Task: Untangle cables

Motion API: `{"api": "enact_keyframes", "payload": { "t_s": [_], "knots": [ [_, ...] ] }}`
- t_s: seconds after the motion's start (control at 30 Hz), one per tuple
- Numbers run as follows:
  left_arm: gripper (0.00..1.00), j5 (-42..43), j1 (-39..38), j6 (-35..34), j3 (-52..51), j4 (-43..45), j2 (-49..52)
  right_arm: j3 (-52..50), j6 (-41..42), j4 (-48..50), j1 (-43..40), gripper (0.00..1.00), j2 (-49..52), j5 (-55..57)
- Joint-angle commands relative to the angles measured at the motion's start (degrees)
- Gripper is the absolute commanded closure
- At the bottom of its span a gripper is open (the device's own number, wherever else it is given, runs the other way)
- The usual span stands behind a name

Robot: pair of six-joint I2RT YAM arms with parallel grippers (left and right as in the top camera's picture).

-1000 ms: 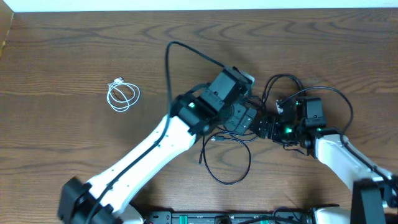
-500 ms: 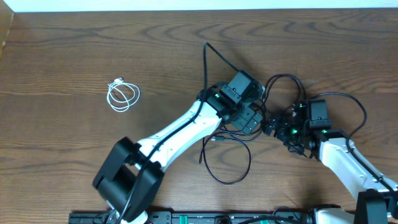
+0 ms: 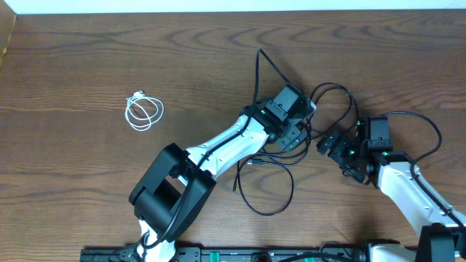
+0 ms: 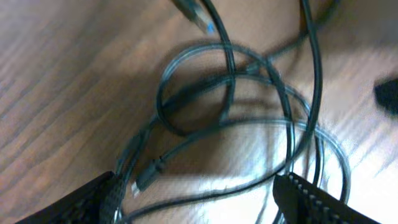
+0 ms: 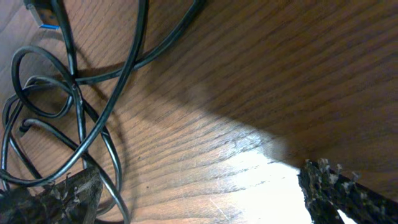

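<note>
Black cable (image 3: 293, 188) stays knotted | left hand (image 3: 295, 135) is shifted over it, spread wide, empty | right hand (image 3: 331, 144) is withdrawn, spread wide, empty

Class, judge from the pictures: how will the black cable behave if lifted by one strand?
Probably floppy: the black cable lies in loose overlapping loops, so it should sag and drape. Likely light, being very thin. Its crossed loops may snag and drag along together.
</note>
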Motion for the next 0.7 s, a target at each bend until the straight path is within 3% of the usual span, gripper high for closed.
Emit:
{"api": "enact_keyframes", "payload": {
  "t_s": [0.0, 0.13, 0.3, 0.5, 0.6, 0.63, 0.67],
  "knots": [
    [0.19, -1.8, 0.2, 9.8, 0.0, -2.8, 0.7, -0.3, -0.2, -0.4, -0.5, 0.01, 0.4, 2.5],
    [0.19, -6.7, 0.2, 10.5, 0.0, -4.9, 0.0, -0.3, -0.6, -0.4, -0.5, 0.01, 0.4, 2.7],
    [0.14, -4.4, 0.2, 16.1, 0.0, -7.2, -1.2, -0.3, -0.6, -0.4, -0.5, 0.01, 0.4, 3.2],
    [0.16, -1.6, 0.2, 16.5, -0.5, -6.1, -0.4, -0.3, -0.6, -0.1, -0.4, 0.01, 0.4, 4.2],
    [0.34, -1.4, 0.2, 16.4, -0.5, -4.4, 0.5, -0.3, -0.6, -0.2, -0.4, 0.01, 0.4, 4.3],
    [0.45, -1.5, 0.2, 16.4, -0.5, -3.9, 0.8, -0.3, -0.6, -0.2, -0.4, 0.01, 0.4, 4.3],
    [0.65, -1.5, 0.2, 16.4, -0.5, -3.7, 0.8, -0.3, -0.6, -0.2, -0.4, 0.01, 0.4, 4.3]
  ]
}}
